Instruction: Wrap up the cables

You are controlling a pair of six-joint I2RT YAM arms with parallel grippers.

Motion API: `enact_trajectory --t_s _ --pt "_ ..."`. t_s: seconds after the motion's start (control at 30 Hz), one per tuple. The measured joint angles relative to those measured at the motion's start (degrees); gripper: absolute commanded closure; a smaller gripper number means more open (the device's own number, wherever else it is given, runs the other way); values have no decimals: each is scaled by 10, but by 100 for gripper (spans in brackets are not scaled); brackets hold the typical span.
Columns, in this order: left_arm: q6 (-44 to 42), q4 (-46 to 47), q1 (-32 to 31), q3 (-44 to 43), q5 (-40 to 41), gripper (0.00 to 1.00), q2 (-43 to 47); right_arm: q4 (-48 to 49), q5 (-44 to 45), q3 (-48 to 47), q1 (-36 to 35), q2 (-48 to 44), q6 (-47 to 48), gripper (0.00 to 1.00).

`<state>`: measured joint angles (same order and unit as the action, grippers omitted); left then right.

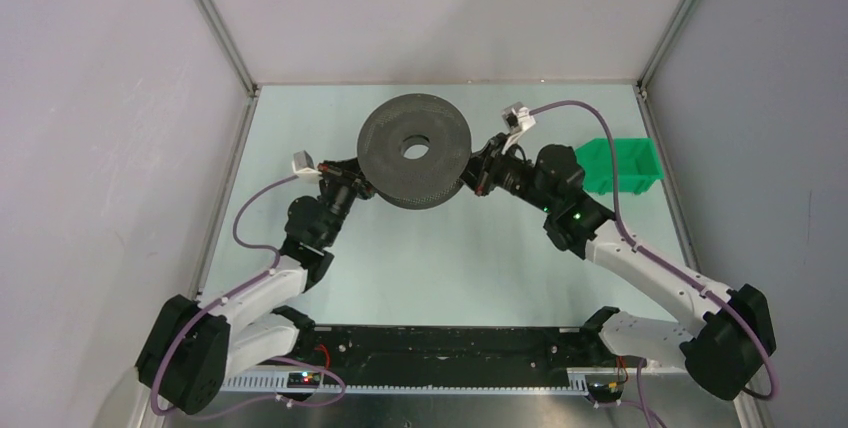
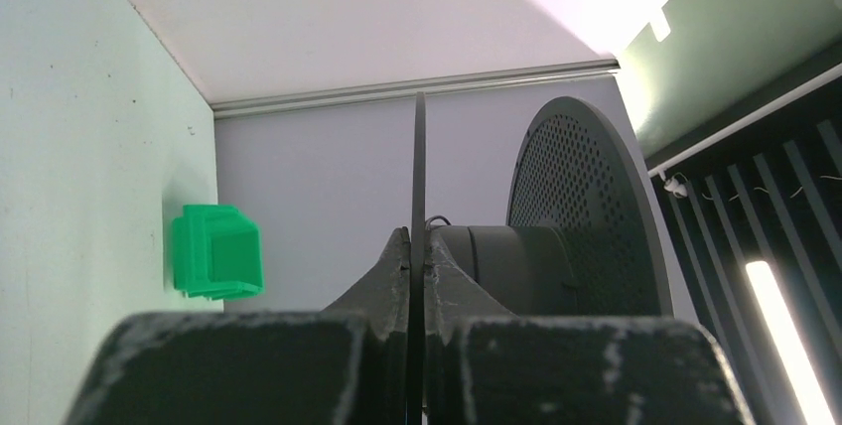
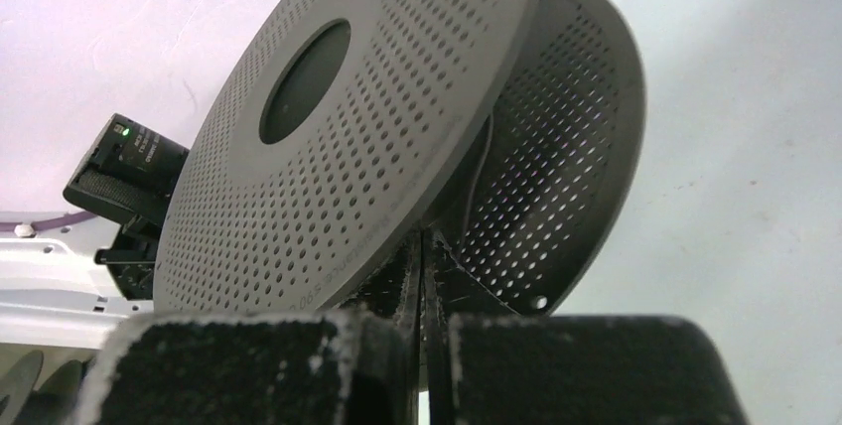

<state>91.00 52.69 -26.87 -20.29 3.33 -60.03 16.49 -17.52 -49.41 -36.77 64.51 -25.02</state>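
- At the middle of the pale green table, a dark grey perforated spool sits tilted between two robot arms, its centre hole facing up toward the overhead camera.
- The left gripper meets the spool at its lower-left rim. Seen from its own wrist camera, the left gripper is clamped on the thin edge of one flange, which runs edge-on as a dark line straight up between the fingers.
- The right gripper reaches in at the spool's right side. In its wrist view the right gripper has its fingers pressed together, with only a hairline slit between them and their tips tucked into the gap between the two flanges.
- The cable, a very thin black wire, shows as a faint curved line inside that gap, just above the right fingertips. Whether it is pinched between them cannot be told.
- The wire is too fine to pick out in the overhead view.
- A green bin stands at the table's right edge, well apart from the spool.
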Motion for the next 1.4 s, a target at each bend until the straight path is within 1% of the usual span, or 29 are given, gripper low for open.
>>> enact_trajectory --t_s 0.33,0.5,0.7,0.93,1.1,1.2,1.4 --pt "-2 3 1 0 24 100 -1 -17 158 -2 -82 9 -38 100" --pt "-1 5 2 0 31 100 -3 -17 237 -3 -125 9 -29 100" --pt "0 9 2 0 34 100 -7 -16 308 -6 -155 12 -22 100" --pt "0 7 2 0 51 100 -15 4 396 -10 -192 37 -4 100" --pt "1 5 2 0 53 100 -19 10 441 -10 -202 45 -10 92" --pt "1 5 2 0 53 100 -22 8 462 -10 -206 46 -16 85" --pt "2 8 2 0 53 100 -27 12 483 -8 -207 43 -9 78"
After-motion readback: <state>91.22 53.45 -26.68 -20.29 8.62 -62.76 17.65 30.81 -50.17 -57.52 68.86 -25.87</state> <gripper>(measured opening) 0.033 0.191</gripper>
